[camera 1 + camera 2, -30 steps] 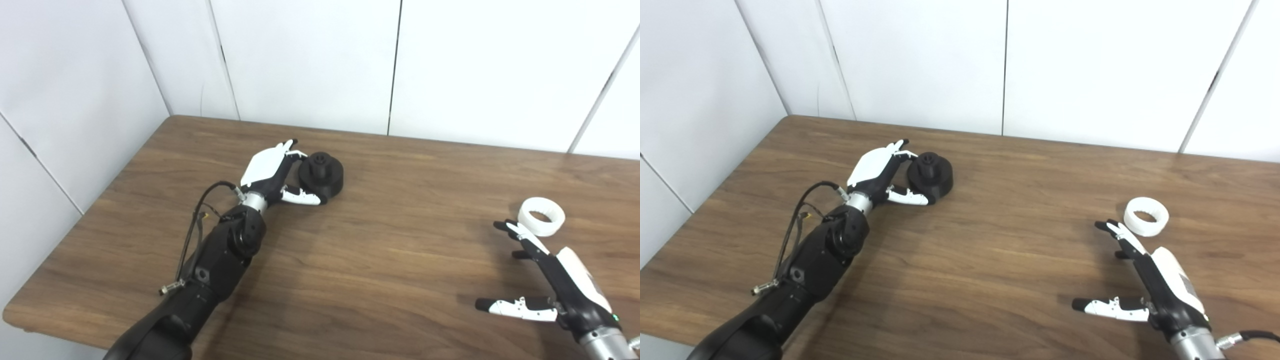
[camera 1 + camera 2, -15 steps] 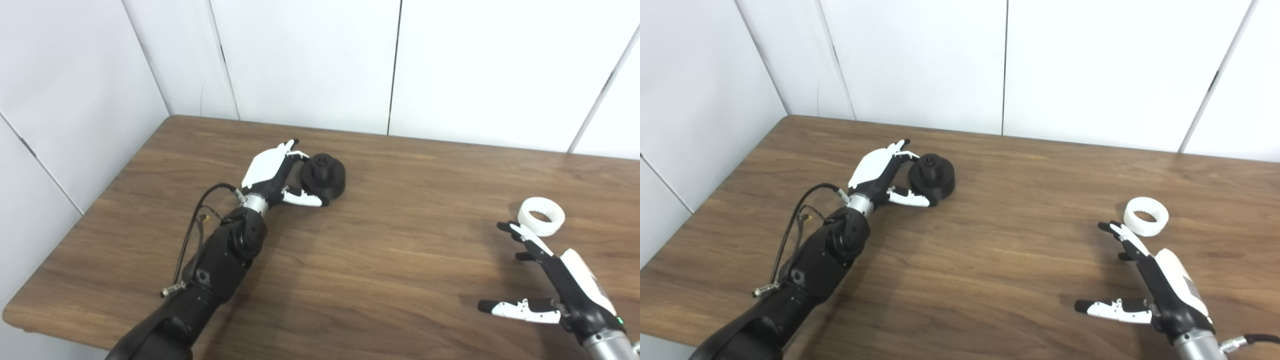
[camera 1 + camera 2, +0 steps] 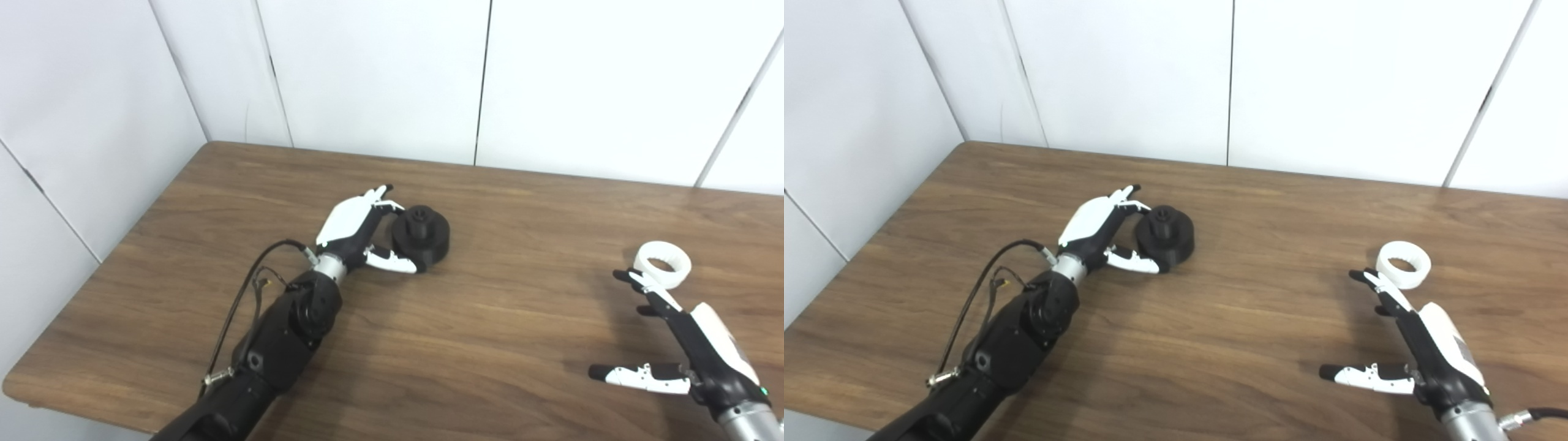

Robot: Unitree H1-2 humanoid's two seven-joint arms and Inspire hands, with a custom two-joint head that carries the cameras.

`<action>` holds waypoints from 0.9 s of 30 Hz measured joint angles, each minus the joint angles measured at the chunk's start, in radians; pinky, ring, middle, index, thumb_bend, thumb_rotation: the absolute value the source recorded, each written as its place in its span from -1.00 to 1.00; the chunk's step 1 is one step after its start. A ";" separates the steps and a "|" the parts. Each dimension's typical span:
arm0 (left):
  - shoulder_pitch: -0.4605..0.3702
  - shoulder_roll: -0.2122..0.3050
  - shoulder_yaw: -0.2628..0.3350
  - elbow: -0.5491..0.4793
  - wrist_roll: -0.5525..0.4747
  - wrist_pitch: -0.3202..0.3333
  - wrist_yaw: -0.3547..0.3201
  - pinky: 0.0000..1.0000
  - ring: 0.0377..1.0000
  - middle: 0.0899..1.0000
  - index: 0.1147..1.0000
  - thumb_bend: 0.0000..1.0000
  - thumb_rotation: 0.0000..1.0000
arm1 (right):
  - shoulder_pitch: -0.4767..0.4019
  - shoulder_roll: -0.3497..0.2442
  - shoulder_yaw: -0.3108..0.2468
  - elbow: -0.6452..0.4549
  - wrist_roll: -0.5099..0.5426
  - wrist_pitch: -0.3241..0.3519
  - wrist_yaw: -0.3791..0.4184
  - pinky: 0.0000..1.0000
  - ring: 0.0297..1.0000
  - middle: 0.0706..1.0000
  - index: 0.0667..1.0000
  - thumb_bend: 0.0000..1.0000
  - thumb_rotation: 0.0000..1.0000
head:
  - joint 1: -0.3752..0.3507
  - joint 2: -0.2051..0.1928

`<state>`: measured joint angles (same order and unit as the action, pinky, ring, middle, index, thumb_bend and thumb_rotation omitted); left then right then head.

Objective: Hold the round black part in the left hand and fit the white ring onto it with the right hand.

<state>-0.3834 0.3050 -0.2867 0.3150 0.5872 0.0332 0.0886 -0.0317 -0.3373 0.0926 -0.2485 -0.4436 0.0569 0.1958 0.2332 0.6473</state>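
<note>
— Right hand (image 3: 686, 343) first, closest to us, low at the near right corner of the table (image 3: 490, 343): fingers spread wide, thumb stuck out to the left, nothing in it.

— And the white ring (image 3: 662, 264)?

— Lying flat on the wood just beyond those fingertips. Whether the longest finger brushes its near rim, I cannot tell from where I stand; the ring is certainly not gripped.

— Now over to the other side.

— Left arm (image 3: 275, 343) runs up from the near left edge, black forearm, a loose cable (image 3: 245, 300) looping off it. Farther in, the left hand (image 3: 361, 236) is cupped against the round black part (image 3: 421, 237).

— Holding it?

— Fingers curl over the far left side of it, thumb lies along its near left edge, so it's pinched between them. The part sits with its base on the table, its raised centre hub pointing up.

— How far apart are the two pieces?

— Well apart: black part left of centre, ring over at the right.

— Beyond that?

— Only the far table edge and the white wall panels (image 3: 380, 73) behind it.
</note>
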 measured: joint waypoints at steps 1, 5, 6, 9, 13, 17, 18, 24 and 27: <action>0.009 -0.003 -0.004 -0.016 0.000 0.000 -0.006 1.00 1.00 1.00 0.23 0.87 -0.37 | -0.001 0.000 0.000 -0.001 0.000 0.000 0.000 0.61 0.84 0.90 0.77 0.86 -0.34 | 0.000 0.000; 0.031 -0.016 -0.007 -0.048 -0.005 -0.002 -0.019 1.00 1.00 1.00 0.23 0.90 -0.35 | -0.003 0.000 0.000 -0.005 -0.001 0.000 0.000 0.60 0.84 0.90 0.77 0.86 -0.33 | -0.009 0.002; 0.037 -0.017 -0.010 -0.059 -0.005 -0.003 -0.023 1.00 1.00 1.00 0.23 0.90 -0.34 | -0.004 0.000 0.000 -0.005 -0.001 0.000 0.000 0.59 0.84 0.90 0.77 0.86 -0.33 | -0.009 0.002; 0.055 -0.019 -0.019 -0.088 -0.005 -0.005 -0.038 1.00 1.00 1.00 0.22 0.89 -0.35 | -0.005 0.000 0.000 -0.008 -0.001 0.003 0.002 0.59 0.84 0.90 0.77 0.86 -0.32 | -0.021 0.006; 0.081 -0.022 -0.034 -0.128 -0.006 -0.019 -0.059 1.00 1.00 1.00 0.22 0.91 -0.29 | -0.008 0.000 0.000 -0.016 -0.002 0.003 0.003 0.58 0.82 0.89 0.76 0.86 -0.31 | -0.037 0.009; 0.103 -0.026 -0.059 -0.163 -0.001 -0.020 -0.074 1.00 1.00 1.00 0.21 0.91 -0.30 | -0.009 0.001 0.002 -0.021 -0.006 0.003 0.003 0.58 0.82 0.89 0.76 0.86 -0.33 | -0.044 0.011; 0.112 -0.027 -0.064 -0.178 0.001 -0.022 -0.074 1.00 1.00 1.00 0.21 0.92 -0.30 | -0.010 0.001 0.002 -0.024 -0.007 0.003 0.003 0.58 0.82 0.89 0.76 0.85 -0.34 | -0.061 0.015; 0.131 -0.030 -0.094 -0.205 0.006 -0.051 -0.084 1.00 1.00 1.00 0.18 0.99 -0.26 | -0.016 0.004 0.007 -0.039 -0.015 0.031 0.008 0.56 0.82 0.89 0.77 0.85 -0.36 | -0.084 0.020; 0.149 -0.034 -0.109 -0.232 0.006 -0.063 -0.098 1.00 1.00 1.00 0.19 1.00 -0.22 | -0.022 0.004 0.012 -0.040 -0.021 0.044 0.013 0.57 0.82 0.90 0.78 0.85 -0.34 | -0.100 0.023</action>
<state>-0.2345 0.2712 -0.3960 0.0831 0.5935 -0.0300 -0.0094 -0.0533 -0.3330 0.1042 -0.2889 -0.4646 0.1012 0.2083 0.1335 0.6703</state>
